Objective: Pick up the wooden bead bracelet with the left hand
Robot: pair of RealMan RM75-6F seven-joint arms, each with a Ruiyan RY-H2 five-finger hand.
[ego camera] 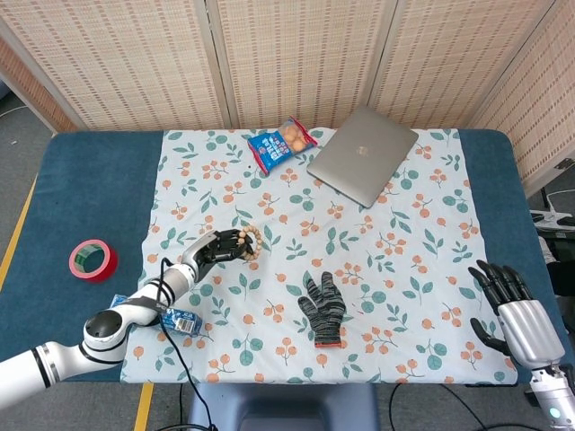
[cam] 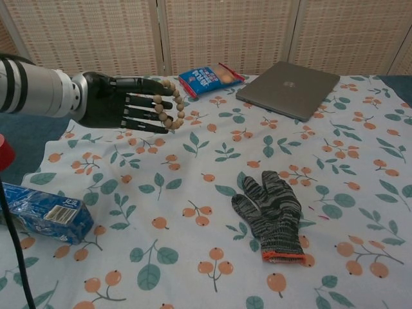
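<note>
The left hand (cam: 122, 103) holds the wooden bead bracelet (cam: 170, 103) looped over its extended fingers, raised above the floral tablecloth (cam: 212, 206), so the pick-up looks essentially done and needs only a steady hold to keep it from sliding off.

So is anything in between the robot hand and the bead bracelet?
No, nothing is in the way. The bracelet already hangs on the fingers of the left robot hand, lifted above the tablecloth. The glove lies well off to the side.
</note>
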